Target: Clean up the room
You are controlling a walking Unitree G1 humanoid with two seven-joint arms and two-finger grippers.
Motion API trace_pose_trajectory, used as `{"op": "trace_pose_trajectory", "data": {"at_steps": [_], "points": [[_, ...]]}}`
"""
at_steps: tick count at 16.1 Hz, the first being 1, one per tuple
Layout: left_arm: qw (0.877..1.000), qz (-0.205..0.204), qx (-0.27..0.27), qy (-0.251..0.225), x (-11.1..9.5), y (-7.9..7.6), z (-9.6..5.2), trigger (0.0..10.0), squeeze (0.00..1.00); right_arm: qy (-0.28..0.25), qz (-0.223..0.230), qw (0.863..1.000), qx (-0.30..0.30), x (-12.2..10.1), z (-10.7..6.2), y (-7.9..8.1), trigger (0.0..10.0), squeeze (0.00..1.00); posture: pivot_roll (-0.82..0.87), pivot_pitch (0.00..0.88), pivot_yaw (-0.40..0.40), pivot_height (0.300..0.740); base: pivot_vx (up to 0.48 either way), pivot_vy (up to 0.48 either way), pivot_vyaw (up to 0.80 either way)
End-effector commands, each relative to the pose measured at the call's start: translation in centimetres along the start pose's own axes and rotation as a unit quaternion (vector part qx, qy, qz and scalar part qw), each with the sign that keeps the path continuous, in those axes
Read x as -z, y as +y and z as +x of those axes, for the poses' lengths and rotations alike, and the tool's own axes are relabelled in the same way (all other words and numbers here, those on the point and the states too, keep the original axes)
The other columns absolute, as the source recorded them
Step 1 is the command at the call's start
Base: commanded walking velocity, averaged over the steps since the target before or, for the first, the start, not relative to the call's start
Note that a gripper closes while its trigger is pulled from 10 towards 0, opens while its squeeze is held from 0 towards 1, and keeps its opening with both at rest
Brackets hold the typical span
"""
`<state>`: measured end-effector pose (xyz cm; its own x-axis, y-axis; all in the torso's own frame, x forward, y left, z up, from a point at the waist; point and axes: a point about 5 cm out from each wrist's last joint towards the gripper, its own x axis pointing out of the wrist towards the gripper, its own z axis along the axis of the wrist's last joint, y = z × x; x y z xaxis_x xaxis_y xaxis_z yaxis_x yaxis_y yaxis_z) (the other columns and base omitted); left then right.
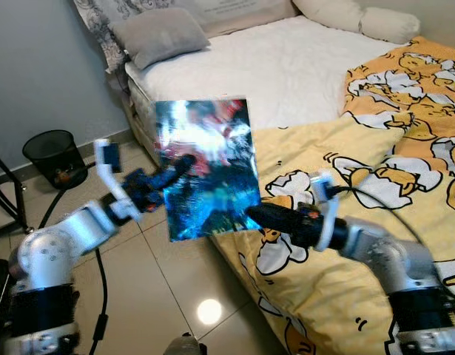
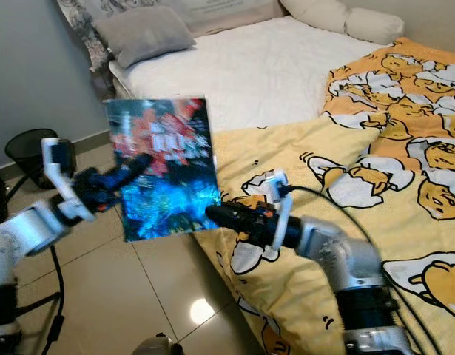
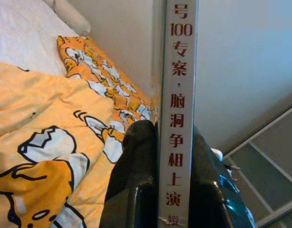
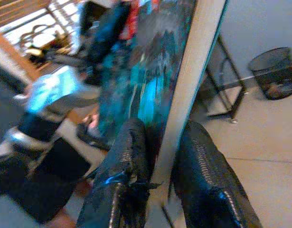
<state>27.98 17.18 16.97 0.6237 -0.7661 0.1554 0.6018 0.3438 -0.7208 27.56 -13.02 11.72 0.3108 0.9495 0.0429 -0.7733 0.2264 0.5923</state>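
Observation:
A thin book [image 1: 209, 170] with a glossy blue and red cover is held upright in the air, over the tiled floor beside the bed. My left gripper [image 1: 184, 164] is shut on its left edge, about halfway up. In the left wrist view, the white spine [image 3: 179, 95] with red printed characters stands between the two black fingers [image 3: 138, 156]. My right gripper [image 1: 251, 214] is shut on the book's lower right corner. In the right wrist view, the book's edge [image 4: 193, 76] is pinched between that gripper's fingers [image 4: 131, 147].
The bed [image 1: 301, 66] with a white sheet runs along the right, half covered by a yellow duck-print blanket [image 1: 390, 170]. A grey pillow [image 1: 160, 33] lies at its head. A black mesh bin [image 1: 51, 155] and black stand legs [image 1: 9, 196] are at the left wall.

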Motion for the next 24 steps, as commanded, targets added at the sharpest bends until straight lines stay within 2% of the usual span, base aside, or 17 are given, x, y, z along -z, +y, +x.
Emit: {"op": "trace_pose_trajectory", "data": {"at_steps": [1, 2, 4, 6, 7, 8, 9, 10, 12, 13, 14, 16, 17, 19, 21, 22, 24], "points": [[1.0, 0.027, -0.007, 0.001, -0.2, -0.6, 0.3, 0.0, 0.0, -0.016, -0.031, 0.999, 0.021, -1.1, 0.2, -0.2, 10.0, 1.0, 0.06, 0.0, 0.055, 0.74, 0.0, 0.0, 0.0], [0.999, 0.04, -0.022, -0.011, -0.4, -0.7, 0.5, 0.0, 0.0, -0.036, -0.038, 0.997, 0.064, -1.2, -0.2, -1.0, 10.0, 1.0, 0.06, 0.0, 0.054, 0.74, 0.0, 0.0, 0.0], [0.994, 0.058, -0.074, -0.051, -1.1, -0.2, 0.5, 0.0, 0.0, -0.08, -0.047, 0.983, 0.16, -1.6, -1.4, -2.7, 10.0, 1.0, 0.05, 0.0, 0.054, 0.74, 0.0, 0.0, 0.0], [0.985, 0.066, -0.133, -0.087, -1.6, 0.6, 0.3, 0.0, 0.0, -0.137, -0.03, 0.96, 0.243, -2.3, -2.9, -4.1, 10.0, 1.0, 0.05, 0.0, 0.051, 0.74, 0.0, 0.0, 0.0], [0.978, 0.075, -0.168, -0.101, -1.6, 1.0, 0.2, 0.0, 0.0, -0.157, -0.031, 0.952, 0.261, -2.6, -3.3, -4.2, 10.0, 0.82, 0.05, 0.0, 0.05, 0.74, 0.0, 0.0, 0.0], [0.97, 0.094, -0.192, -0.118, -1.7, 1.2, 0.2, 0.0, 0.0, -0.173, -0.032, 0.945, 0.276, -2.8, -3.4, -4.1, 10.0, 0.54, 0.04, 0.0, 0.049, 0.74, 0.0, 0.0, 0.0], [0.966, 0.087, -0.199, -0.139, -1.4, 1.0, 0.5, 0.0, 0.0, -0.178, -0.034, 0.941, 0.286, -2.6, -3.1, -3.9, 10.0, 0.01, 0.04, 0.0, 0.048, 0.74, 0.0, 0.0, 0.0], [0.959, 0.08, -0.227, -0.151, -0.8, 1.1, 0.8, 0.0, 0.0, -0.176, -0.038, 0.939, 0.292, -2.1, -2.2, -3.5, 10.0, 0.0, 0.04, 0.0, 0.048, 0.74, 0.0, 0.0, 0.0], [0.955, 0.088, -0.245, -0.144, 0.2, 1.0, 1.3, 0.0, 0.0, -0.164, -0.057, 0.937, 0.302, -1.4, -1.1, -3.1, 10.0, 0.0, 0.04, 0.0, 0.049, 0.74, 0.0, 0.0, 0.0], [0.952, 0.085, -0.254, -0.148, 0.8, 1.0, 1.5, 0.0, 0.0, -0.164, -0.068, 0.929, 0.324, -1.0, -0.6, -2.9, 10.0, 0.0, 0.04, 0.0, 0.049, 0.74, 0.0, 0.0, 0.0], [0.944, 0.086, -0.277, -0.155, 1.2, 1.3, 1.4, 0.0, 0.0, -0.166, -0.083, 0.92, 0.345, -0.7, -0.1, -2.7, 10.0, 0.0, 0.04, 0.0, 0.049, 0.74, 0.0, 0.0, 0.0], [0.93, 0.11, -0.307, -0.172, 0.8, 1.7, 1.0, 0.0, 0.0, -0.174, -0.092, 0.905, 0.377, -0.4, 0.4, -2.3, 10.0, 0.0, 0.04, 0.0, 0.05, 0.74, 0.0, 0.0, 0.0], [0.927, 0.119, -0.31, -0.174, 0.7, 1.6, 1.1, 0.0, 0.0, -0.176, -0.091, 0.895, 0.399, -0.2, 0.6, -2.2, 10.0, 0.0, 0.04, 0.0, 0.05, 0.74, 0.0, 0.0, 0.0], [0.927, 0.117, -0.309, -0.18, 0.8, 1.4, 1.2, 0.0, 0.0, -0.18, -0.09, 0.89, 0.409, 0.2, 0.9, -1.8, 10.0, 0.0, 0.04, 0.0, 0.05, 0.74, 0.0, 0.0, 0.0], [0.923, 0.11, -0.316, -0.19, 0.8, 1.5, 1.0, 0.0, 0.0, -0.161, -0.078, 0.877, 0.447, 0.7, 1.0, -1.6, 10.0, 0.0, 0.05, 0.0, 0.047, 0.74, 0.0, 0.0, 0.0], [0.922, 0.11, -0.316, -0.194, 0.9, 1.5, 1.1, 0.0, 0.0, -0.168, -0.072, 0.87, 0.458, 0.7, 0.8, -1.7, 10.0, 0.0, 0.05, 0.0, 0.046, 0.74, 0.0, 0.0, 0.0], [0.922, 0.112, -0.318, -0.192, 0.9, 1.5, 1.1, 0.0, 0.0, -0.176, -0.071, 0.865, 0.464, 0.6, 0.6, -1.7, 10.0, 0.0, 0.05, 0.0, 0.045, 0.74, 0.0, 0.0, 0.0]]}}
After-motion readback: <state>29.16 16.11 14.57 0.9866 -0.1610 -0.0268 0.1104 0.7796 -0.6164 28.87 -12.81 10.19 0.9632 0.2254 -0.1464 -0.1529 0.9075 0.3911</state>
